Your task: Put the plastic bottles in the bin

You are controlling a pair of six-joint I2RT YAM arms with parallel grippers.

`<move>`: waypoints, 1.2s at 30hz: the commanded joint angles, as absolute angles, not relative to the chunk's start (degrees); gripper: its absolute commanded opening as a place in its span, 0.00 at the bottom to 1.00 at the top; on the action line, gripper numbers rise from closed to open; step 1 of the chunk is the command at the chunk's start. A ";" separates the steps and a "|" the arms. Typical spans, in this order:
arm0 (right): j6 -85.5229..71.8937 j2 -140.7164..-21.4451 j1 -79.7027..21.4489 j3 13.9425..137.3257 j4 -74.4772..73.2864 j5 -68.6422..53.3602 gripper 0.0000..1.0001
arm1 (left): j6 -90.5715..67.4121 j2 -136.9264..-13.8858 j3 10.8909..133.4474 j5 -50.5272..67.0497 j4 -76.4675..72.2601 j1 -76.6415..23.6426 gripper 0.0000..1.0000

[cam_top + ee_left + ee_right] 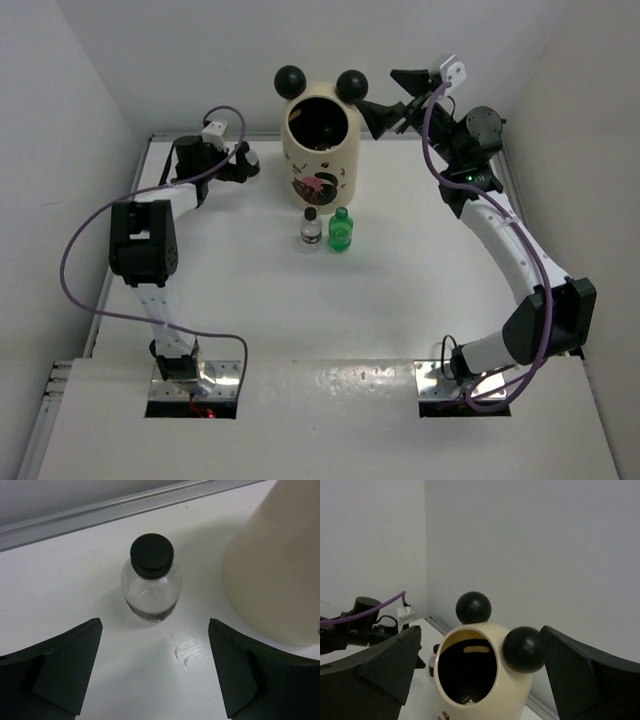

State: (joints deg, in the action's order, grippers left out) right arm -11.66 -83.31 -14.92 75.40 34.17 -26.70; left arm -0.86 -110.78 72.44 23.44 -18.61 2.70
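Observation:
The cream bin [322, 150] with two black ball ears stands at the back middle; it also shows in the right wrist view [485, 690]. A clear bottle with a black cap [311, 228] and a green bottle [341, 230] stand upright side by side in front of it. Another clear black-capped bottle [152, 580] stands left of the bin wall [275, 565], just ahead of my open, empty left gripper [155, 630]. My right gripper [480, 630] is open and empty, raised by the bin's right ear [351, 84]. Something pale lies deep in the bin [470, 699]. The other bottles are out of view.
White walls close the table in at the left, back and right. A raised metal rail [125, 507] runs along the back edge behind the bottle. Purple cables loop off both arms [85, 250].

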 commanded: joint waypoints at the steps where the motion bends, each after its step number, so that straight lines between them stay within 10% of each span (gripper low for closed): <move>1: -12.04 -82.61 -14.59 76.03 32.35 -25.22 1.00 | -0.35 -115.83 78.47 24.25 -21.88 2.55 0.94; 9: -11.25 -84.29 -14.85 76.29 30.06 -25.23 1.00 | 1.49 -126.99 89.63 28.21 -21.36 2.55 0.93; 18: -9.23 -85.43 -15.03 77.25 23.41 -25.40 1.00 | 2.02 -128.41 90.88 33.75 -23.38 2.55 0.56; 23: -9.32 -84.99 -15.38 78.84 10.85 -26.02 1.00 | -1.31 -120.53 84.91 34.89 -26.71 2.55 0.31; 36: -5.71 -73.13 -13.89 60.04 2.91 -20.39 0.99 | -13.36 -81.58 67.94 40.16 -22.42 3.79 0.25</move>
